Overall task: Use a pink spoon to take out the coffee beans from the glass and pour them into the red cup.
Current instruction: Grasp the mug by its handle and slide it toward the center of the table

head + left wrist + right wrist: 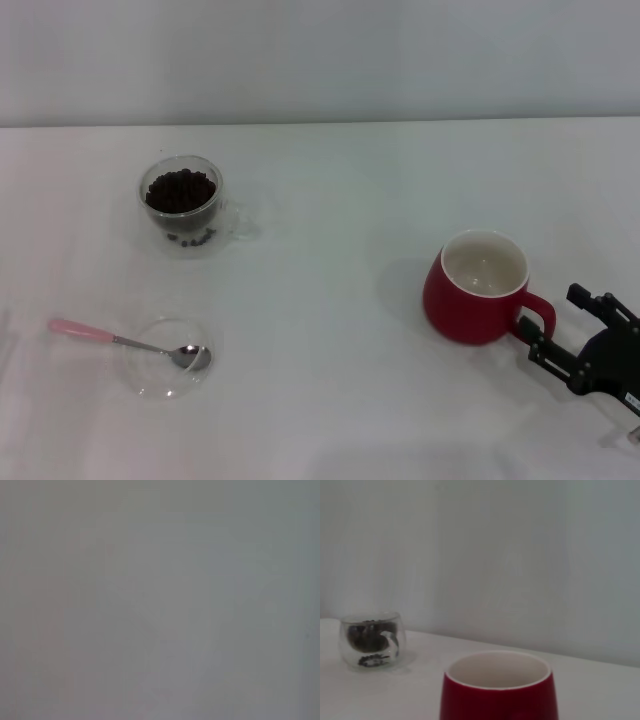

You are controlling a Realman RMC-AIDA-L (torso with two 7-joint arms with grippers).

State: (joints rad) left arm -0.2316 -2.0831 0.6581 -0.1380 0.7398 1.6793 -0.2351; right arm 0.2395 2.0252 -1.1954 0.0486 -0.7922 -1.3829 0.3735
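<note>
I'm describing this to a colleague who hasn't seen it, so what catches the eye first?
The red cup at the table's right, its cream inside bare, with the right claw open beside its handle. Far left, the glass holds dark coffee beans; nearer, the pink spoon rests in a shallow clear dish.

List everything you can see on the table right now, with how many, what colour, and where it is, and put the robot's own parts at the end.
glass: one, clear, double-walled with a side handle, far left of the table.
coffee beans: a heap, dark brown, inside the glass.
pink spoon: one, pink handle and shiny metal bowl, near left; its bowl rests in the glass dish, its handle sticks out to the left.
glass dish: one, clear, shallow, near left, in front of the glass.
red cup: one, red outside and cream-white inside, looks empty, right side, handle pointing towards the right gripper.
table: one, white, under everything.
right gripper: one, black, near right, just beside the red cup's handle, open.
left gripper: not in view.
</note>
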